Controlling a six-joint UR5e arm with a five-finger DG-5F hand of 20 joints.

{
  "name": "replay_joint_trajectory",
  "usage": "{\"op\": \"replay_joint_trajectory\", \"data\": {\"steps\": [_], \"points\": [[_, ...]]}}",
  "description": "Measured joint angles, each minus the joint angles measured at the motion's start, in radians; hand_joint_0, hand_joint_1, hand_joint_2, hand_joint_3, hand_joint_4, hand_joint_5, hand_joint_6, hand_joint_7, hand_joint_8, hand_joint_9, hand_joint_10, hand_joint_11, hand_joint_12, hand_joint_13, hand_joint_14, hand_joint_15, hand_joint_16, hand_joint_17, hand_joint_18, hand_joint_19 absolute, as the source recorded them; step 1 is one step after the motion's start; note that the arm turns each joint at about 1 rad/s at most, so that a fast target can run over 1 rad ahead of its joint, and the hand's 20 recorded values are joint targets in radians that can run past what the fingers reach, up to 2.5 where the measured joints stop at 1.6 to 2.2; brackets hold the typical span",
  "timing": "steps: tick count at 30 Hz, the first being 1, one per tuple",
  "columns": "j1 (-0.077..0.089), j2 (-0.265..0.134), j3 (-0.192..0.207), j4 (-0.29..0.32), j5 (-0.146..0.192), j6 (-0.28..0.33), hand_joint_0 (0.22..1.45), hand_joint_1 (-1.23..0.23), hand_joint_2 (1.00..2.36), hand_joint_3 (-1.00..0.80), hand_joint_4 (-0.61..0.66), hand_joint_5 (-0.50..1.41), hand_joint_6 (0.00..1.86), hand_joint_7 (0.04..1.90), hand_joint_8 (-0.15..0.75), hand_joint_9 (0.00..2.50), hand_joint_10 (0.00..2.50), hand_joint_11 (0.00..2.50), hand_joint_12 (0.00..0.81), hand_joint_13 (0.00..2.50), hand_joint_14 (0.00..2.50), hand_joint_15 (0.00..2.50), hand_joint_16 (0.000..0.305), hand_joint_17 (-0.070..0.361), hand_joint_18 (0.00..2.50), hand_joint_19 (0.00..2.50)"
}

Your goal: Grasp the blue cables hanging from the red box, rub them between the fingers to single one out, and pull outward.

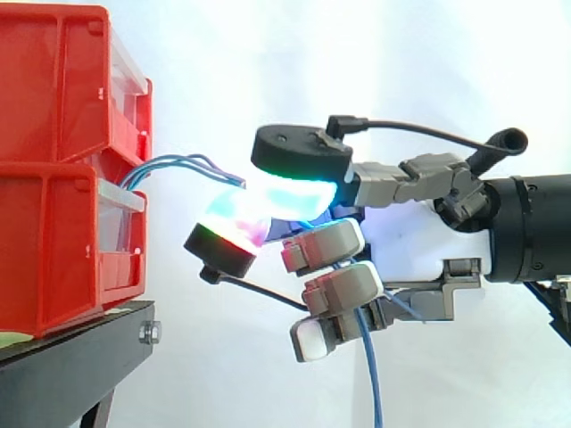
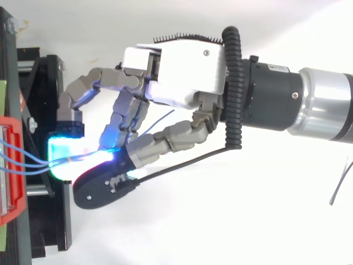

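Two red bins (image 1: 62, 169) are stacked at the left on a black stand (image 1: 80, 352). Thin blue cables (image 1: 174, 165) come out of the gap between the bins and run right into my hand (image 2: 182, 72). In the top view the cables (image 2: 22, 160) leave the red bin (image 2: 14, 165) and pass between two glowing pads (image 2: 66, 154). My hand is shut on the cables, pinched between a cyan-green pad (image 1: 299, 192) above and a red-glowing pad (image 1: 227, 232) below. A blue cable end (image 1: 370, 374) hangs down under the curled fingers.
A white curtain lies behind everything. The black stand's frame (image 2: 41, 110) sits under the pinching fingers in the top view. Open room lies to the right of the bins, where the arm (image 1: 535, 227) comes in.
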Motion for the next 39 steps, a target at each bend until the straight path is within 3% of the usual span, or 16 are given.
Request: {"op": "replay_joint_trajectory", "data": {"steps": [10, 12, 16, 20, 24, 29, 39], "points": [[0.000, 0.000, 0.010, -0.011, -0.001, -0.002, 0.56, -0.68, 1.00, -0.50, 0.10, -0.15, 0.87, 0.89, 0.263, 1.36, 0.01, 1.42, 0.347, 1.35, 0.03, 1.08, 0.053, 0.120, 0.92, 0.69], [0.000, 0.000, 0.013, -0.014, -0.001, -0.004, 0.59, -0.64, 1.01, -0.38, 0.07, -0.15, 0.87, 0.94, 0.253, 1.36, 0.01, 1.41, 0.336, 1.35, 0.03, 1.08, 0.052, 0.118, 0.91, 0.70], [0.001, 0.000, 0.014, -0.018, 0.000, -0.005, 0.59, -0.70, 1.02, -0.08, 0.08, -0.14, 0.91, 1.00, 0.310, 1.39, 0.01, 1.43, 0.389, 1.38, 0.03, 1.05, 0.061, 0.136, 0.99, 0.67], [0.001, 0.000, 0.014, -0.030, 0.000, -0.005, 0.61, -0.76, 1.02, 0.02, -0.02, -0.14, 0.94, 0.98, 0.315, 1.38, 0.01, 1.44, 0.398, 1.37, 0.03, 1.05, 0.062, 0.140, 1.00, 0.66], [0.001, 0.000, 0.015, -0.036, 0.000, -0.004, 0.64, -0.86, 1.02, -0.07, -0.03, -0.16, 0.93, 0.98, 0.256, 1.30, 0.01, 1.46, 0.354, 1.29, 0.03, 1.07, 0.054, 0.122, 0.92, 0.70], [0.001, 0.000, 0.015, -0.037, -0.001, -0.005, 0.66, -0.90, 1.00, -0.44, 0.04, -0.16, 0.93, 0.94, 0.251, 1.31, 0.01, 1.48, 0.337, 1.28, 0.03, 1.07, 0.051, 0.115, 0.90, 0.69], [0.001, 0.000, 0.017, -0.037, -0.001, -0.005, 0.54, -0.75, 1.00, -0.50, 0.07, -0.13, 0.90, 1.00, 0.261, 1.43, 0.01, 1.50, 0.360, 1.33, 0.03, 1.06, 0.053, 0.120, 0.93, 0.71]]}}
